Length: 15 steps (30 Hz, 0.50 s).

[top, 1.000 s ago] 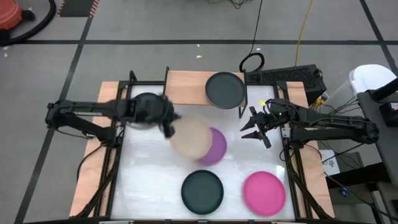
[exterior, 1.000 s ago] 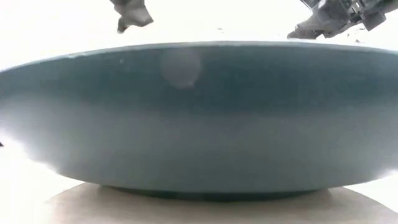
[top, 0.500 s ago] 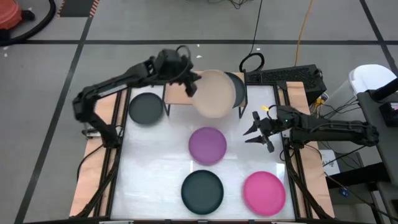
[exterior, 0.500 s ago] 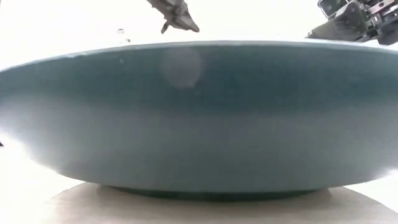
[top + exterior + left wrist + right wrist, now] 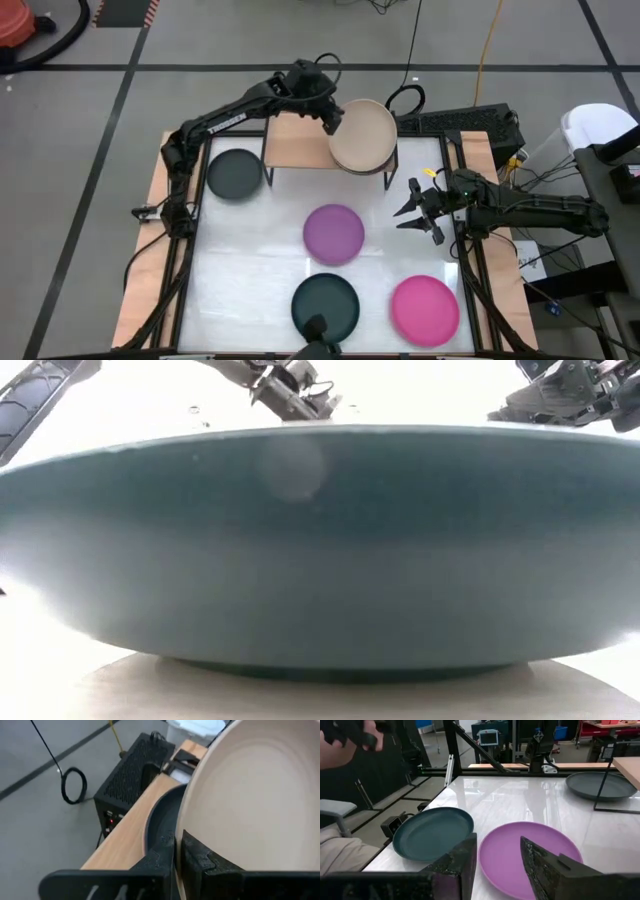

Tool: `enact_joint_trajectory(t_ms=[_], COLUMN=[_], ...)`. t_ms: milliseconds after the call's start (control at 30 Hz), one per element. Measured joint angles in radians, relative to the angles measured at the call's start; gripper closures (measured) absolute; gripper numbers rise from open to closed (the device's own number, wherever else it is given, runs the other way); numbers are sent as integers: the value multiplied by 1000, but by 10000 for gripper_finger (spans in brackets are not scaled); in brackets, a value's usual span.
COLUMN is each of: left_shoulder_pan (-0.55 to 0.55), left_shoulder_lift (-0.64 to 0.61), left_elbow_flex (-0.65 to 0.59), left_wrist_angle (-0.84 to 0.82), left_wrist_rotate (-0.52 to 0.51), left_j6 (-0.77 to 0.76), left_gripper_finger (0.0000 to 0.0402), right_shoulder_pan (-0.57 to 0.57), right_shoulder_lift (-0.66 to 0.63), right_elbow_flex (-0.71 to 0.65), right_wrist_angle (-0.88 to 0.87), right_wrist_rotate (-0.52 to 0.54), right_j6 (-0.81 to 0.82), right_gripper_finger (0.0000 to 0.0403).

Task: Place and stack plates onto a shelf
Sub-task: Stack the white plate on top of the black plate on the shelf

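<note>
On table [image 5: 250, 260]: four plates [image 5: 334, 233]

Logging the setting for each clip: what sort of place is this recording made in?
Most likely a robotics lab or workshop, not a home: a white table framed by black rails on a grey taped floor, cables and a black electronics box beside it, and workbenches with equipment behind.
</note>
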<state>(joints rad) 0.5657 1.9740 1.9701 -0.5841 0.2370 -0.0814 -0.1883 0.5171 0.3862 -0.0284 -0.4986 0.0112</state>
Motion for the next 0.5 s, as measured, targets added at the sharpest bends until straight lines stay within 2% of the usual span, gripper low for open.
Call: enact_joint_trajectory(t_ms=[367,500], left_shoulder_pan=[1,1], left_shoulder_lift=[11,9], left_elbow_flex=[2,2], left_wrist_angle=[6,8], left_wrist_rotate=[11,13], left_j6=[54,54], left_gripper_finger=[376,353], right_shoulder_pan=[0,0], right_shoulder_lift=[0,0], right_elbow_flex=[0,0], right_wrist_angle=[-6,-5], right_wrist_rotate=[0,0], right_j6=[4,4], right_gripper_finger=[271,271])
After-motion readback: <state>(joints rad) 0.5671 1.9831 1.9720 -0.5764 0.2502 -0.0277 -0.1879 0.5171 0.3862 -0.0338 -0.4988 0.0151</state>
